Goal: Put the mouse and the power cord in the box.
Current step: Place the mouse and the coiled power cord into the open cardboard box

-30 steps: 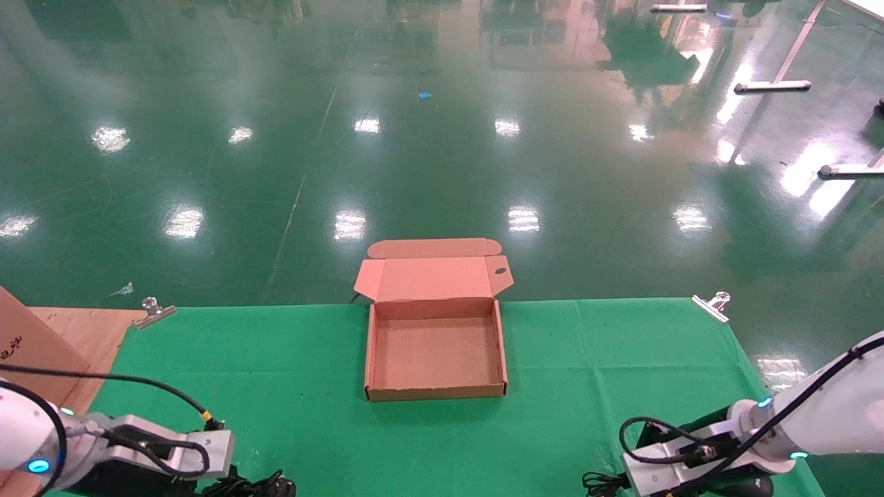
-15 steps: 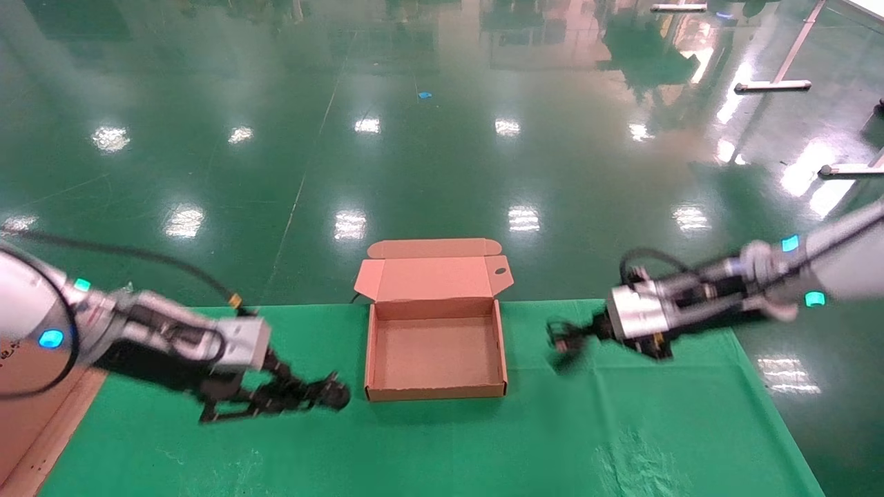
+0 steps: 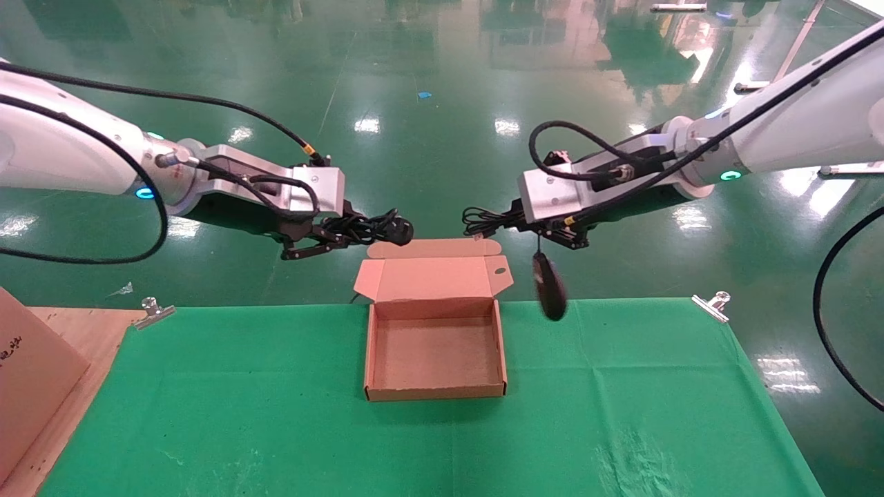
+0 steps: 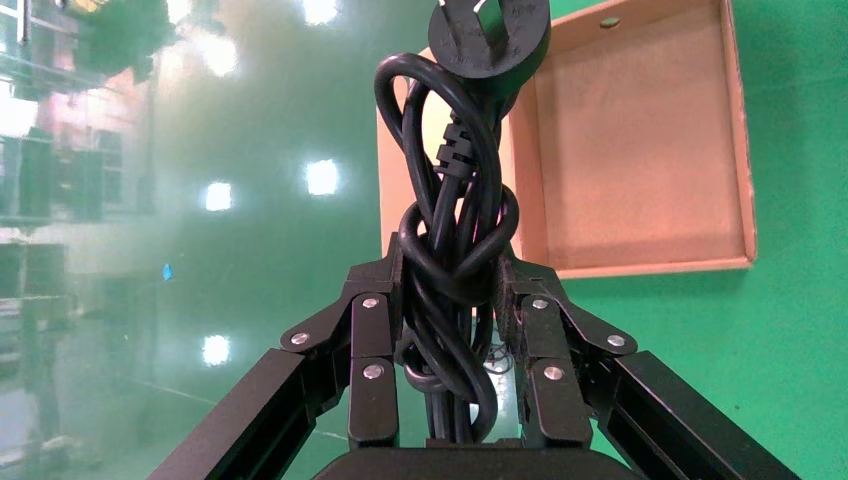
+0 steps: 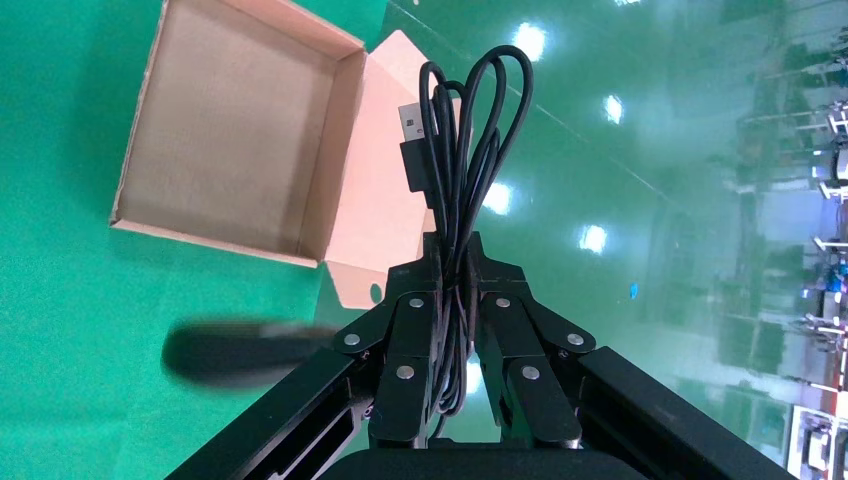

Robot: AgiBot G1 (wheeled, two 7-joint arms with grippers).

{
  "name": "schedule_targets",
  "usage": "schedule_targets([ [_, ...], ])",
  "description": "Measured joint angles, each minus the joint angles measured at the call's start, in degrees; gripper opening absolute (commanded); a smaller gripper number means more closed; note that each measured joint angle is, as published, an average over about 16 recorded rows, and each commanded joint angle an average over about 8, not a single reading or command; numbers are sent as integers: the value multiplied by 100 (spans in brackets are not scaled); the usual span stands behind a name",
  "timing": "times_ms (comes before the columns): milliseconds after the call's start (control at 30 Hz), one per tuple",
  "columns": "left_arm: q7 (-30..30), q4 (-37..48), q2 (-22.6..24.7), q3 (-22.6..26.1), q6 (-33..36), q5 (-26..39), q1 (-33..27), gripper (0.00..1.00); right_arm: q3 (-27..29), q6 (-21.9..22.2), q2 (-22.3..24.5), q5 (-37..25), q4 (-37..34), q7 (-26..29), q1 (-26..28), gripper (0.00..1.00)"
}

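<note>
While both arms have risen, left claw [image 3: 324, 241] grasping power cord [image 3: 369, 229], right claw [image 3: 552, 238] clenched on mouse [image 3: 550, 285] cable, above box [image 3: 435, 359]

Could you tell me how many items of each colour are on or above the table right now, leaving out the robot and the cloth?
Black: 2, the power cord in the left gripper and the mouse dangling from the right gripper.
Brown: 2, the box and the cardboard panel.
Silver: 2, the clips.
Total: 6.
</note>
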Motion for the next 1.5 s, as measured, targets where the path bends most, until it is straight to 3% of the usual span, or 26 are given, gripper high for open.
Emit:
schedule_targets([
  [233, 214, 29, 231, -39, -469, -58, 265, 0, 47, -33, -37, 71, -61, 3, 121, 0],
  [467, 368, -285, 452, -67, -1289, -214, 999, 0, 93, -249, 48, 142, -130, -58, 187, 0],
  [833, -287, -1377, 581, 457, -2549, -390, 2295, 0, 119, -453, 174, 184, -244, -247, 33, 0],
  [867, -379, -1468, 582, 542, -2630, -394, 2371, 6, 120, -441, 180, 184, -252, -264, 3, 0],
  [1100, -897, -1905, 568, 1103, -3026, -472, 2664, 93, 119, -233, 177, 184, -293, -353, -230, 0],
  [1133, -950, -1939, 565, 1169, -3063, -493, 2674, 100, 120, -189, 172, 184, -296, -361, -262, 0],
  [1500, -1289, -2103, 553, 1763, -3296, -774, 2638, 100, 142, 309, 56, 216, -274, -364, -461, 0],
])
